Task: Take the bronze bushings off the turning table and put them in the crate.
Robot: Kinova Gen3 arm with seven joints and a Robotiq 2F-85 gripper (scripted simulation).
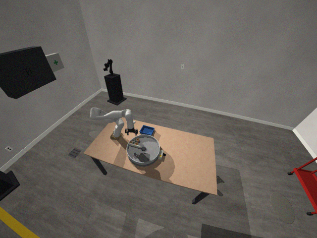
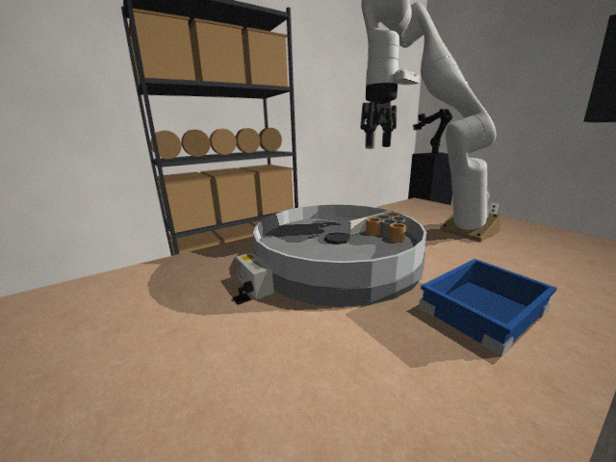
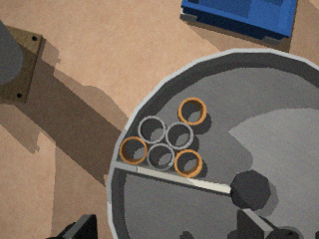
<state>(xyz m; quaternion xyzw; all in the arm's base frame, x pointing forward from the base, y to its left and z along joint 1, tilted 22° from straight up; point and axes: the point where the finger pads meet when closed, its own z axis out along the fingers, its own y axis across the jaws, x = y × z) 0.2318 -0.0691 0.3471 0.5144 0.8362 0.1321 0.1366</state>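
The round grey turning table (image 1: 154,151) (image 2: 323,273) (image 3: 219,80) holds three bronze bushings and three steel bushings, upright and clustered beside a pale bar. In the wrist view, one bronze bushing (image 3: 192,99) is at the top of the cluster, another bronze bushing (image 3: 134,138) is at the left by the rim, and a third bronze bushing (image 3: 188,175) is at the lower right. Steel bushings (image 3: 152,118) (image 3: 179,123) (image 3: 160,168) sit between them. The blue crate (image 1: 146,133) (image 2: 462,318) (image 3: 239,22) looks empty. My gripper (image 1: 131,132) (image 2: 377,141) (image 3: 166,228) is open and empty, high above the turning table's rim side.
The pale bar (image 2: 365,222) (image 3: 184,180) runs from the rim to the dark hub (image 1: 143,148) (image 2: 336,238) (image 3: 250,190). The turning table has a raised wall all around. A small drive box (image 1: 161,154) (image 2: 261,280) adjoins its outside. A shelf rack (image 2: 218,89) stands behind.
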